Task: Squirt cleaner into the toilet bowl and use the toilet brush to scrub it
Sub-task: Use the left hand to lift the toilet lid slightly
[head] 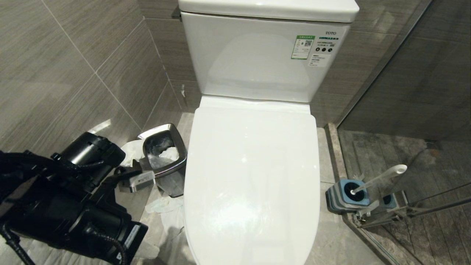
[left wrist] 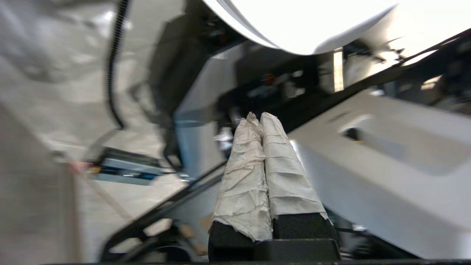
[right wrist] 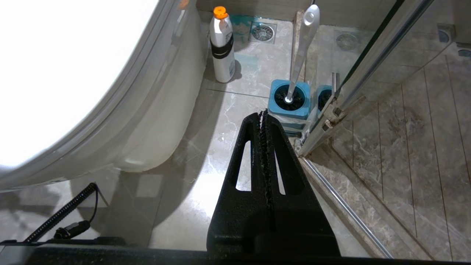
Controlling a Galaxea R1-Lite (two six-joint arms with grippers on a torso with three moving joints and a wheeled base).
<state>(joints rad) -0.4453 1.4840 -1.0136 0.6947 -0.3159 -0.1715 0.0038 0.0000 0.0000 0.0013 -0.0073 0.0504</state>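
Observation:
The toilet's white lid (head: 252, 176) is down, so the toilet bowl's inside is hidden; its outer side (right wrist: 158, 110) shows in the right wrist view. The toilet brush stands in its blue holder (head: 347, 197) on the floor right of the toilet, its white handle (head: 379, 178) leaning right. A white bottle with an orange cap (right wrist: 222, 44) stands by the toilet's base; the cleaner shows only as a pale turquoise smear (right wrist: 241, 22) on the tile behind it. My left arm (head: 73, 198) is low at the toilet's left. The left gripper (left wrist: 260, 117), its fingers wrapped in white paper, is shut and empty. My right gripper (right wrist: 262, 114) is shut and empty above the floor, short of the holder (right wrist: 290, 101).
A square steel waste bin (head: 163, 154) with paper inside stands left of the toilet, crumpled tissue (head: 165, 206) on the floor beside it. A glass shower partition with a metal frame (head: 404, 206) runs just right of the brush holder. The tank (head: 265, 55) stands against the tiled wall.

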